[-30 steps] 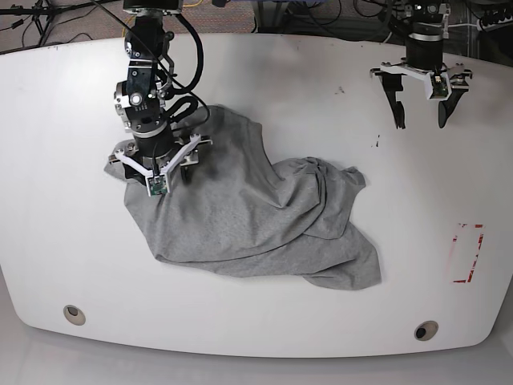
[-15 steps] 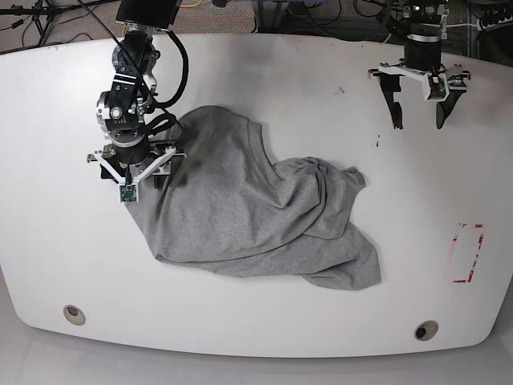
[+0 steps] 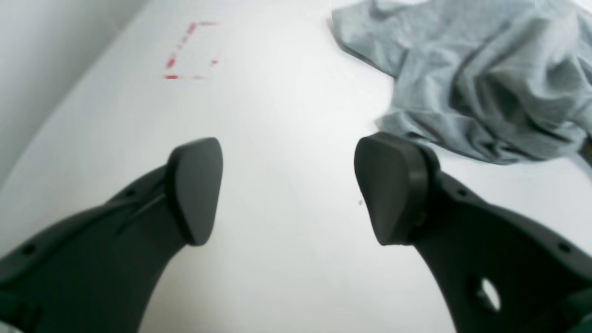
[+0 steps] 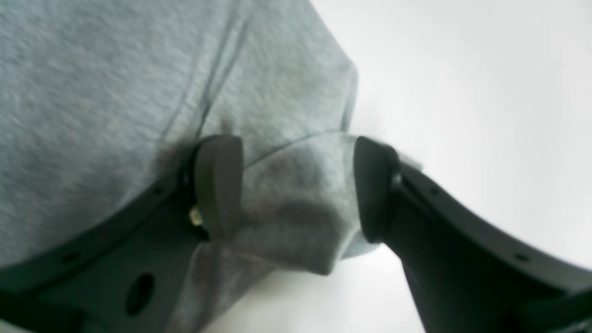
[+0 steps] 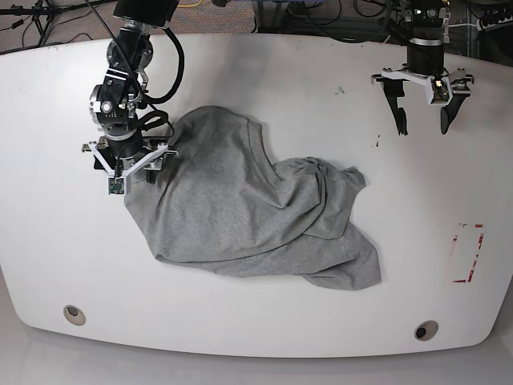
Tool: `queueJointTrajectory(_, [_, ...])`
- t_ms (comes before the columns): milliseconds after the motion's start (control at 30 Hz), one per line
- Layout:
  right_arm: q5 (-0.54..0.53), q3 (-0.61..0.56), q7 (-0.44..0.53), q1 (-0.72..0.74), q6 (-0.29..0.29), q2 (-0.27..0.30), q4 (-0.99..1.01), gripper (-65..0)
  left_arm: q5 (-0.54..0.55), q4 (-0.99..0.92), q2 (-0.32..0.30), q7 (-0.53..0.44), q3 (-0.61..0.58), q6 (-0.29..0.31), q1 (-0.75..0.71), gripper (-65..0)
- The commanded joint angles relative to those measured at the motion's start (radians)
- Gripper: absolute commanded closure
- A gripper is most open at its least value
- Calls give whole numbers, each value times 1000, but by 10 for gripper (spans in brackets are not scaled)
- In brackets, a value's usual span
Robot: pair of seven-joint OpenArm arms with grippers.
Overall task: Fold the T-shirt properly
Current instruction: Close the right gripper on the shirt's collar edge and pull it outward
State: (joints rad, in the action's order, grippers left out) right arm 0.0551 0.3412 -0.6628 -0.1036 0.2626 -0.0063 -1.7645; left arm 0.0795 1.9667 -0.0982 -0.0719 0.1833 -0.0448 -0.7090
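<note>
T-shirt (image 5: 240,208) lies crumpled, its edge hidden under right claw (image 5: 128,167)

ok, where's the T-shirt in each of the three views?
Base: T-shirt crumpled mid-table, its left edge at the right gripper.
Left wrist: top right, beyond the open left gripper.
Right wrist: fills the left and centre, a fold between the fingers.
Shared landmark: white table.

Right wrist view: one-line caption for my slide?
Right gripper straddling a bunched fold of the grey T-shirt above the white table.
</note>
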Motion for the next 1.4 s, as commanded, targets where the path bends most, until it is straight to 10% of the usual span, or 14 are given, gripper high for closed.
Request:
queueJointTrajectory(0, [-1,3,28,8,4,3,-16,-363,-2,17,-4,-27,5,-2,-9,-454])
queueJointTrajectory(633, [32,2,26,-15,0,14,-11,-363,-4,20,-3,-30,5,-6,-13,-458])
queueJointTrajectory(1367, [-200,35,27,-89,40,17,-20,-340,-8,35,-3,-36,2,-5,-17,-465])
